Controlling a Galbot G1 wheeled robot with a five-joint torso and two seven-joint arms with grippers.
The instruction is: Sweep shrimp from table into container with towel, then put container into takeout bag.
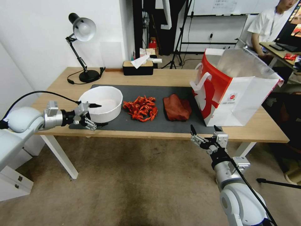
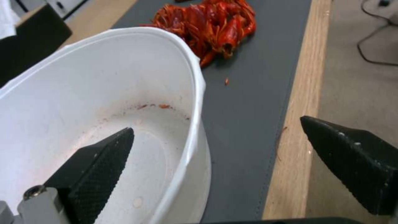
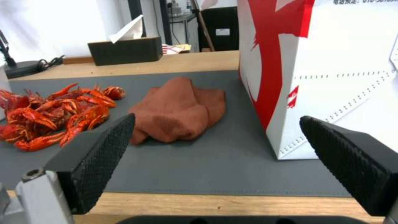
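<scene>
We had our left gripper (image 1: 92, 115) open astride the container (image 1: 103, 102) rim and our right gripper (image 1: 203, 129) open before the bench (image 1: 175, 77), so closing on the rim and fetching the towel (image 1: 177, 107) seemed next.

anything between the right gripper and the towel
Nothing visible. The right gripper, open, is off the table's near edge, and only bare mat lies between it and the towel. The bag stands off to the side.

L gripper (image 2: 215, 149) fingers apart, astride container (image 2: 124, 77) rim | shrimp (image 2: 207, 25) just beyond, on mat (image 2: 248, 102)
</scene>
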